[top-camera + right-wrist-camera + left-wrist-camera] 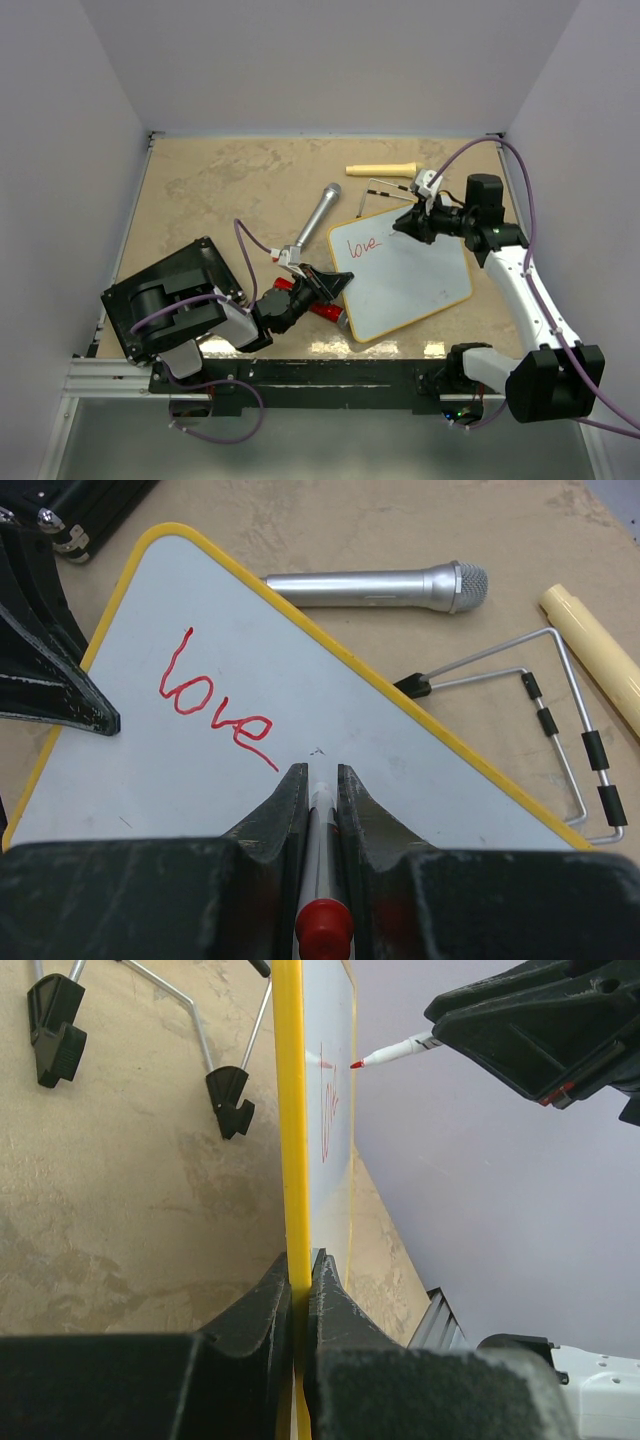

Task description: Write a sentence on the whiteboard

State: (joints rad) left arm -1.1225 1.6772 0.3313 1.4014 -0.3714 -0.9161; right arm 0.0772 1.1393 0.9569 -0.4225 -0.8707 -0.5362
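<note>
The whiteboard [410, 285], white with a yellow frame, lies tilted at the table's near middle. The sentence [362, 244] on it reads only "love" in red [215, 702]. My left gripper [335, 283] is shut on the board's left edge, and the yellow frame [290, 1110] runs between the jaws of the left gripper [300, 1270]. My right gripper [405, 224] hovers over the board's upper right corner, shut on a red-capped marker [320, 880]. The marker's red tip [356, 1063] is close to the board surface just right of "love". The right gripper [320, 772] hides the tip in its own view.
A silver microphone [318, 215] lies left of the board. A cream stick [382, 169] and a wire stand with black sleeves [385, 190] lie behind it. A black flat box [170, 290] sits at the near left. A red object [315, 306] lies under the left gripper.
</note>
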